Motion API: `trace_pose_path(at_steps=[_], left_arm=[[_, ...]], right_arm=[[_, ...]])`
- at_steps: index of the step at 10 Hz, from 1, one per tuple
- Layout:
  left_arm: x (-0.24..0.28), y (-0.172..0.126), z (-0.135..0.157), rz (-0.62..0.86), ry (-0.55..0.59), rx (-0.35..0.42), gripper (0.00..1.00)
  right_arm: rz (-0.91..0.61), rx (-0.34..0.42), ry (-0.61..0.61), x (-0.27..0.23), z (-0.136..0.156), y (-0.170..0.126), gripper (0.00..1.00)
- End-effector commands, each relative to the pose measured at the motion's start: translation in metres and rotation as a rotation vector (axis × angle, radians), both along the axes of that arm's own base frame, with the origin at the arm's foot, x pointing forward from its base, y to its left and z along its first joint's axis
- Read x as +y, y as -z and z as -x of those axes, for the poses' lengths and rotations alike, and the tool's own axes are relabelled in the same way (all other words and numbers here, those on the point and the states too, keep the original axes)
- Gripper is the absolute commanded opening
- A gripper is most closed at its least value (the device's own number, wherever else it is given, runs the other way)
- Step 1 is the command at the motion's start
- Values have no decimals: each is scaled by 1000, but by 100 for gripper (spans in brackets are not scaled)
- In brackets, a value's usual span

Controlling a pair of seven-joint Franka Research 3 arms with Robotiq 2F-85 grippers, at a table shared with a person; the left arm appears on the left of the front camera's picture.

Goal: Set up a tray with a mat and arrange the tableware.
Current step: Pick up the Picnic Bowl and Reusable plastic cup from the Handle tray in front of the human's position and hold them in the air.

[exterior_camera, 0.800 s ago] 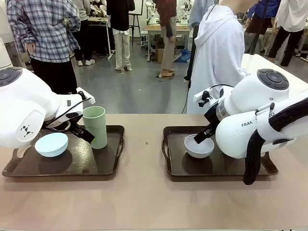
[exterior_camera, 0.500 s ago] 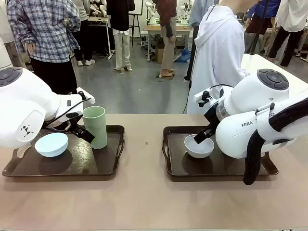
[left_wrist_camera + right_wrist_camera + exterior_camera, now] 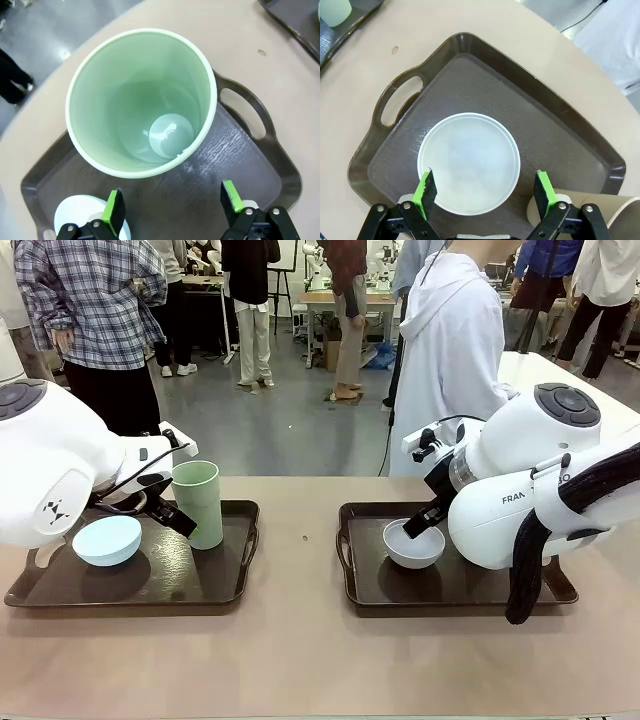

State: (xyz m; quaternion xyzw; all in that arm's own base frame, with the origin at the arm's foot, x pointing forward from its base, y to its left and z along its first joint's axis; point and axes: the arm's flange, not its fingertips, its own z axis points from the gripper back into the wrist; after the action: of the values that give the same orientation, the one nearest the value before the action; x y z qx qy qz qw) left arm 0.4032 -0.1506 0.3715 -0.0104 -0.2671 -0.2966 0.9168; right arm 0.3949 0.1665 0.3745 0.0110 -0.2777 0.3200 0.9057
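Observation:
Two dark brown trays lie on the table, each floor covered by a dark textured mat (image 3: 470,90). On the left tray (image 3: 225,590) stand a pale blue bowl (image 3: 107,540) and a light green tumbler (image 3: 198,502). My left gripper (image 3: 172,205) is open beside the green tumbler (image 3: 141,102), touching nothing. On the right tray (image 3: 370,590) sits a bluish white bowl (image 3: 414,543). My right gripper (image 3: 485,189) hovers open over that bowl (image 3: 468,162), one pad to each side of its near rim. A tan brown tumbler (image 3: 615,220) shows beside the right fingers.
A person in a white hoodie (image 3: 450,350) stands at the far table edge behind the right tray. A bare tan strip of table (image 3: 300,540) separates the trays. Other people stand farther back in the room.

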Motion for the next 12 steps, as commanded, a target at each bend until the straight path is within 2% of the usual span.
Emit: trace_pose_path(at_steps=[1, 8, 10, 12], left_arm=[[0, 0, 0, 0, 0, 0, 100], [0, 0, 0, 0, 0, 0, 100], [12, -42, 31, -19, 37, -40, 100], [15, -79, 61, -37, 31, -9, 100]], right_arm=[[0, 0, 0, 0, 0, 0, 100], [0, 0, 0, 0, 0, 0, 100], [-11, 6, -14, 15, 22, -38, 100], [-1, 42, -4, 23, 47, -72, 100]])
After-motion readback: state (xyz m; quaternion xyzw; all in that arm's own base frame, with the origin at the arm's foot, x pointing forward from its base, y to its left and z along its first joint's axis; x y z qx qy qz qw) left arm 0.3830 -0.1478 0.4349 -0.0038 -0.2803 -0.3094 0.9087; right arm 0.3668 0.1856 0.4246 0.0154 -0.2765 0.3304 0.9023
